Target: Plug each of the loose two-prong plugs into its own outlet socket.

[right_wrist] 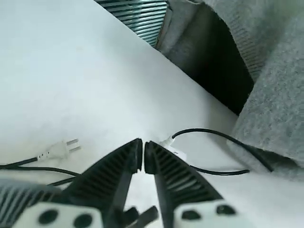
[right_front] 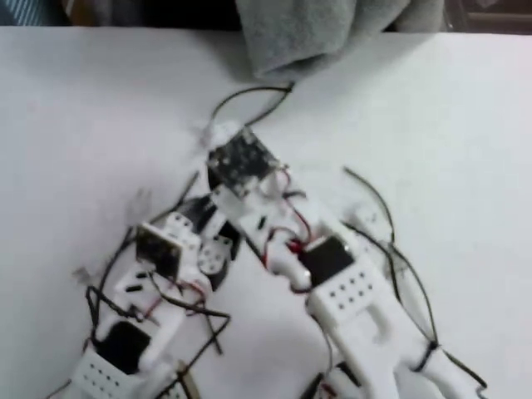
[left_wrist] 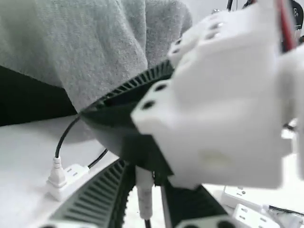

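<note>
Right gripper (right_wrist: 143, 146) pinched shut, empty; loose plug (right_wrist: 59, 150) lay near. Left gripper (left_wrist: 145, 179) apparently clenched white plug (left_wrist: 144, 199). Grey cloth (right_front: 316, 33) at table's (right_front: 449, 125) 12 o'clock.

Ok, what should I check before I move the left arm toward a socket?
1. Left grip: ok. The left gripper is shut on the held plug.
2. Left wrist sightline: not ok. The right arm sits close in front of the camera.
3. Right gripper free: ok. It is shut and holds nothing.
4. Loose plug accessible: ok. It lies on bare table with its prongs exposed.
5. Corded plug seated in the socket: cannot tell.
</note>
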{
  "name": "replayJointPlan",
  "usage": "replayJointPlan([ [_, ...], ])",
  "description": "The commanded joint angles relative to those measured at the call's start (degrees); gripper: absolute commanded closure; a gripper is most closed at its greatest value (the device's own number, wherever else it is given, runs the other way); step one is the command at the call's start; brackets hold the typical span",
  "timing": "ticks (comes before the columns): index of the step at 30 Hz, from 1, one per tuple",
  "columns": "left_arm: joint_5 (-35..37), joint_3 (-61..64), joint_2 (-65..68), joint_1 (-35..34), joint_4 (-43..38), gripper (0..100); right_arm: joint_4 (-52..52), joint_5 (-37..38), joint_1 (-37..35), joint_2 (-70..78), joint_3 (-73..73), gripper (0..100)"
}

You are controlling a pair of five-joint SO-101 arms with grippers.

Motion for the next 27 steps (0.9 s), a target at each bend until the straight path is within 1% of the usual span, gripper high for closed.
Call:
replayJointPlan([
  [1, -0.1, -5.2, -0.9, 0.0, -3.2, 98, -7.3, 0.7, 7.3, 12.4, -3.5, 98.0],
  [6, -0.1, -6.7, -0.9, -0.2, -3.3, 98, -7.3, 0.7, 13.1, 25.3, -11.6, 98.0],
  [11, -0.1, -6.7, -0.9, -0.2, -3.3, 98, -7.3, 0.7, 17.9, 28.4, -14.9, 98.0],
  [17, -0.1, -6.4, -0.9, -0.2, -3.3, 98, -6.3, 0.6, 19.9, 23.6, -14.9, 98.0],
  [23, -0.1, -6.2, -0.9, -0.4, -2.8, 98, 2.5, 0.2, 17.5, 10.6, -14.9, 98.0],
  [26, 0.4, -6.0, -0.9, -3.2, -0.8, 98, 6.4, 0.2, 17.7, 5.4, -14.9, 98.0],
  [27, 0.4, -5.9, -0.8, -4.7, 0.2, 98, 7.5, 0.2, 18.8, 4.5, -14.9, 98.0],
])
